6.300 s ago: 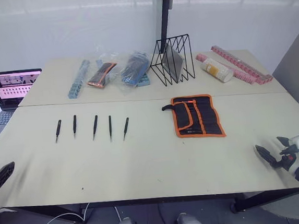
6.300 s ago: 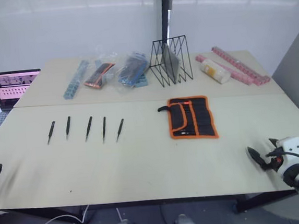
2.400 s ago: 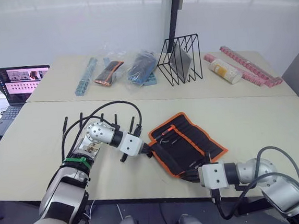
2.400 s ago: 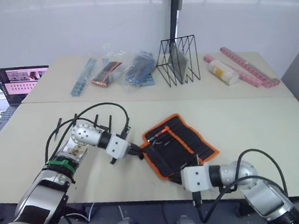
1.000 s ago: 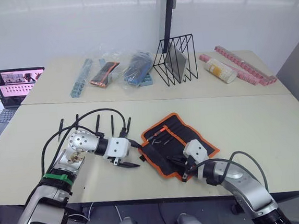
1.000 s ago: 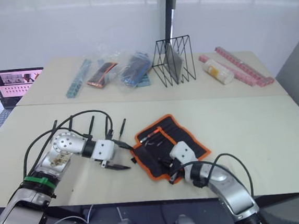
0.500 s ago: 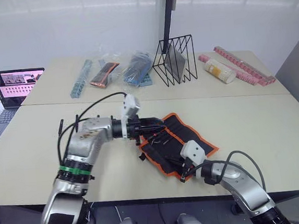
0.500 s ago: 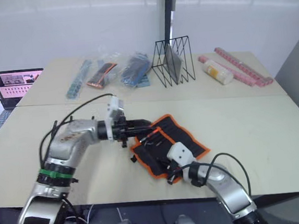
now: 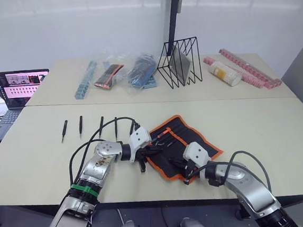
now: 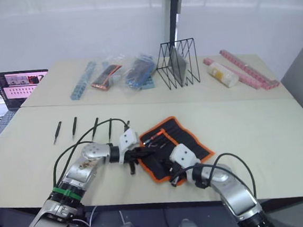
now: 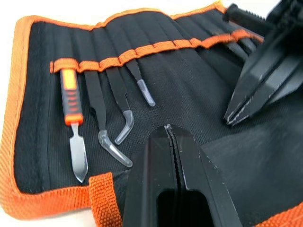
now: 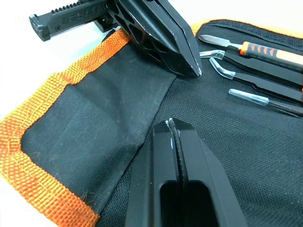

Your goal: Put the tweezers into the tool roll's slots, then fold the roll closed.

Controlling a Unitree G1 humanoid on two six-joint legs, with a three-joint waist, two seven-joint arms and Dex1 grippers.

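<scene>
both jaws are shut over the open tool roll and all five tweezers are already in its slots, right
Not quite. The tweezers are not in the slots: the left eye view shows them lying in a row on the table beside the tool roll. Both sets of jaws are indeed shut over the open roll.

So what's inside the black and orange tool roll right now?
At least six tools sit in the tool roll's slots, among them an orange-handled blade and three slim black tools with clear tip caps. Their upper ends hide under the orange band.

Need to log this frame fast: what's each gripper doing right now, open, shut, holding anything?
Left gripper: shut, empty, tips over the tool roll.
Right gripper: shut, empty, tips over the same roll.
</scene>
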